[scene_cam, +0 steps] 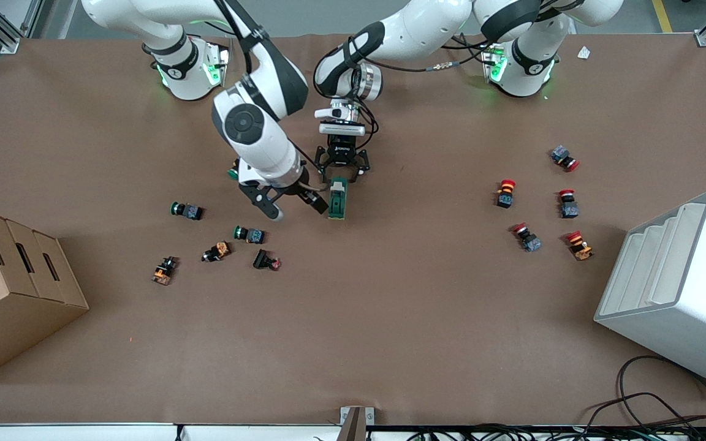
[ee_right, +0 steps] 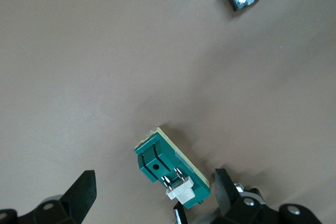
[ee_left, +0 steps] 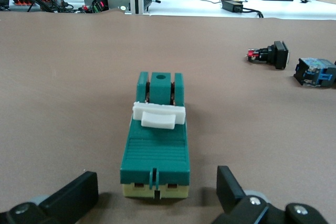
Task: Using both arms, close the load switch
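The load switch (scene_cam: 337,199), a dark green block on a cream base with a white toggle (ee_left: 158,115) across its top, lies flat near the table's middle. My left gripper (scene_cam: 342,177) is low over the end of the switch that is farther from the front camera. It is open, with a black finger on each side of that end (ee_left: 155,190) and touching nothing. My right gripper (scene_cam: 295,208) hangs open high above the switch. In the right wrist view the switch (ee_right: 168,169) lies between its spread fingers (ee_right: 155,195), close to one of them.
Green, orange and black pushbuttons (scene_cam: 249,234) are scattered toward the right arm's end, nearer the front camera than the switch. Several red pushbuttons (scene_cam: 527,237) lie toward the left arm's end. A cardboard box (scene_cam: 10,288) and a white stepped bin (scene_cam: 678,288) stand at the table's ends.
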`<state>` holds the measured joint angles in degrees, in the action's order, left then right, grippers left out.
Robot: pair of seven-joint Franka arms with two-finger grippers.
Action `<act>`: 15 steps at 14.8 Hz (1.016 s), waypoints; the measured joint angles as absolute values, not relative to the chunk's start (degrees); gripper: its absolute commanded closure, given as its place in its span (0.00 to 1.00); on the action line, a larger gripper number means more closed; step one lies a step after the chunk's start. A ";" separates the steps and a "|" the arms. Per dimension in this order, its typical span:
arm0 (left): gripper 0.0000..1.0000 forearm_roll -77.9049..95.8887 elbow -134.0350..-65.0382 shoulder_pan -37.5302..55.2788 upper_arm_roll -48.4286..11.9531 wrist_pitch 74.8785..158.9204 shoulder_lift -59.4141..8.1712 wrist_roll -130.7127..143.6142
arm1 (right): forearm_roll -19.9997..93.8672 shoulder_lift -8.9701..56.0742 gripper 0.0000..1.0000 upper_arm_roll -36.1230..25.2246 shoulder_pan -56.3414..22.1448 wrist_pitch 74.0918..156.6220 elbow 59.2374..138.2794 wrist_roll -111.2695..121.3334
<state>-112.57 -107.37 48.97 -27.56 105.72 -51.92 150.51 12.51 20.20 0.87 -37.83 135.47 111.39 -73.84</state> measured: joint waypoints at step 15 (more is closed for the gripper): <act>0.00 -112.75 -104.36 49.35 -26.30 106.08 -52.92 147.89 | 12.63 30.43 0.00 0.87 -46.89 147.25 111.40 -79.78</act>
